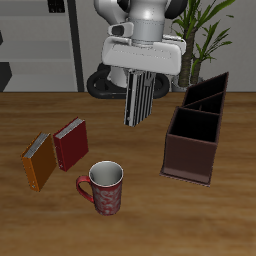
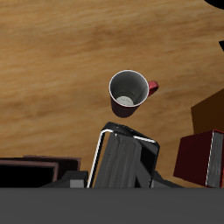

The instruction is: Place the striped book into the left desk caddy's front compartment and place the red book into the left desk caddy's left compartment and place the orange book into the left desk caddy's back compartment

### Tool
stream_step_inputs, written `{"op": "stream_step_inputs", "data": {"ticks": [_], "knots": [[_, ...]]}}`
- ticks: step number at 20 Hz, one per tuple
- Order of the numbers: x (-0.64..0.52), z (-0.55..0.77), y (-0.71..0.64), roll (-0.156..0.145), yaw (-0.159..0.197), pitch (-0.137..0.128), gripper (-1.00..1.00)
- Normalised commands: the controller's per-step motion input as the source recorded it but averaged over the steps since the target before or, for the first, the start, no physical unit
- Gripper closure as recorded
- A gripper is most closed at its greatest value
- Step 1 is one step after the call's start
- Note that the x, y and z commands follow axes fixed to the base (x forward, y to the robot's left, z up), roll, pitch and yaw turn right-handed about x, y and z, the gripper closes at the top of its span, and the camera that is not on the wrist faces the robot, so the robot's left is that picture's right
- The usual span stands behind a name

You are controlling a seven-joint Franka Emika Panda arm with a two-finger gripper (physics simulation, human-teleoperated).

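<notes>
Up in the air hangs the striped book (image 1: 139, 97), a thin flat slab with fine grey pinstripes, clamped upright in the gripper (image 1: 141, 72) with its lower end tilted slightly and well clear of the table (image 1: 140, 215). The fingers are pinched narrow on the book's top edge. From the gripper's own camera the book (image 2: 123, 162) shows a glossy dark cover with a pale rounded border, filling the space right under the fingers.

The table is warm wood with a strong grain. Off to the side sits the left desk caddy (image 1: 199, 128), a boxy maroon-brown organiser with straight walls and black insides, split into one bigger square section nearer the table's front and narrower slots farther back. The book hangs beside it, not over any compartment. In the wrist view only a dark corner of the caddy (image 2: 210, 109) shows.

Across the table lie the red book (image 1: 70, 143), a dark-red hardcover, and just beside it the orange book (image 1: 39, 161), orange-brown with pale page edges; whether they touch, I cannot tell. The wrist camera catches the red book (image 2: 194, 156) with its pale pages.

Near the front edge stands a mug (image 1: 104, 186), round, red patterned outside, pale inside, handle pointing toward the books. The mug (image 2: 129, 91) sits apart from everything else. Behind the table, a leafy plant (image 1: 212, 22).
</notes>
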Motion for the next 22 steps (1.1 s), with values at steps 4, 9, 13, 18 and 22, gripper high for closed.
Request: {"op": "stream_step_inputs", "data": {"ticks": [4,9,13,18,22], "knots": [[-0.24,-0.07,-0.05,-0.013,0.005,0.013,1.00],[-0.28,-0.11,-0.02,-0.025,-0.025,0.009,1.00],[-0.39,-0.20,0.17,-0.014,0.011,0.001,1.00],[-0.27,-0.16,0.18,-0.001,0.026,-0.016,1.00],[-0.29,-0.12,0.18,0.016,-0.005,-0.012,1.00]]}}
